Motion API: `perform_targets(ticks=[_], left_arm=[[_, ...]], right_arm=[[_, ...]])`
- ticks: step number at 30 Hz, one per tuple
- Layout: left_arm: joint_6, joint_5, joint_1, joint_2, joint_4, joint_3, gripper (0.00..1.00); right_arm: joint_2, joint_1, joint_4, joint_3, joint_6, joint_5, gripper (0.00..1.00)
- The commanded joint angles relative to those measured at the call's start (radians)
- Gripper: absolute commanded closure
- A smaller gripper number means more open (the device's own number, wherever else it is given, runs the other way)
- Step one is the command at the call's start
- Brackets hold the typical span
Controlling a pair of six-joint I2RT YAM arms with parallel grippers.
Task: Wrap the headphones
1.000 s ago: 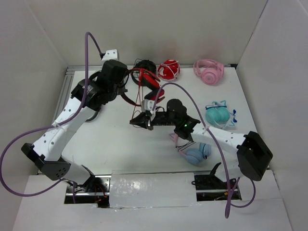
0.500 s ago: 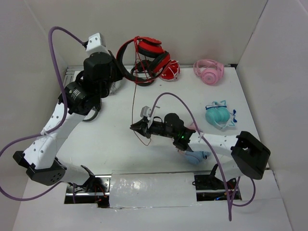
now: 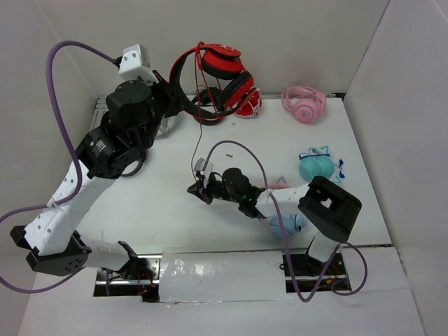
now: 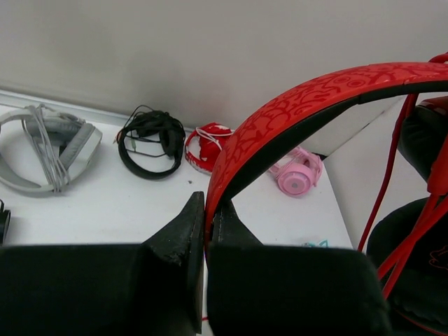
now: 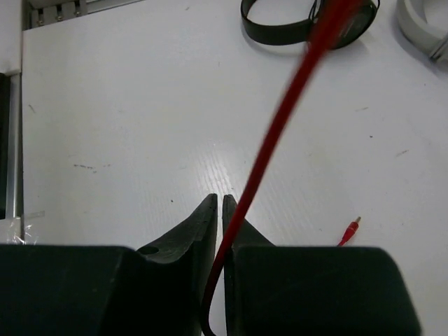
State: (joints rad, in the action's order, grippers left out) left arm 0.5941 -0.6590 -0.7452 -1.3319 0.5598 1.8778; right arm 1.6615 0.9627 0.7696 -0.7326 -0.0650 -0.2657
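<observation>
The headphones [image 3: 225, 68] are red over-ear ones with a black-and-red headband. They hang in the air at the back of the table. My left gripper [image 3: 175, 96] is shut on the headband [image 4: 301, 105], with the jaws pinching the middle of its arch. An earcup [image 4: 413, 280] shows at the right of the left wrist view. The thin red cable [image 3: 197, 143] runs down from the earcups to my right gripper [image 3: 197, 187]. That gripper [image 5: 218, 204] is low over the table, shut on the cable [image 5: 280, 133]. The cable's plug [image 5: 348, 229] lies on the table.
A compact red pair with white cord [image 3: 249, 105] and a black pair [image 4: 150, 133] lie at the back. A grey-white pair [image 4: 49, 143] lies back left. Pink headphones [image 3: 304, 103], a teal pair [image 3: 318, 166] and a blue pair [image 3: 287, 224] lie on the right.
My left arm has lifted the headphones off the table and up towards the back wall. My right gripper has moved down along the cable, which now hangs stretched between the two.
</observation>
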Motion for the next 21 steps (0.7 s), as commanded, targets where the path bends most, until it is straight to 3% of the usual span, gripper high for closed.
perform_targets(ticks=[1,2,6,9,15,21], left_arm=[[-0.034,-0.021,-0.014,0.056,-0.167,0.055,1.00],[-0.039,-0.018,-0.016,0.059,-0.172,0.053,1.00],[-0.057,-0.001,-0.017,0.063,-0.181,0.069,1.00],[-0.053,0.044,-0.016,0.074,-0.163,0.080,1.00],[-0.054,0.202,-0.016,0.125,-0.147,0.044,1.00],[-0.112,0.043,-0.016,0.142,-0.205,-0.035,1.00]], right_arm=[[0.018,0.002,0.099,-0.047,0.022,0.033,0.87],[0.023,0.001,0.103,-0.047,0.031,0.029,1.00],[0.038,-0.016,0.132,-0.022,0.063,0.028,1.00],[0.049,-0.082,0.174,0.015,0.194,-0.034,1.00],[0.103,-0.344,0.154,0.012,0.407,-0.174,1.00],[0.034,-0.519,0.122,0.090,0.456,-0.237,1.00]])
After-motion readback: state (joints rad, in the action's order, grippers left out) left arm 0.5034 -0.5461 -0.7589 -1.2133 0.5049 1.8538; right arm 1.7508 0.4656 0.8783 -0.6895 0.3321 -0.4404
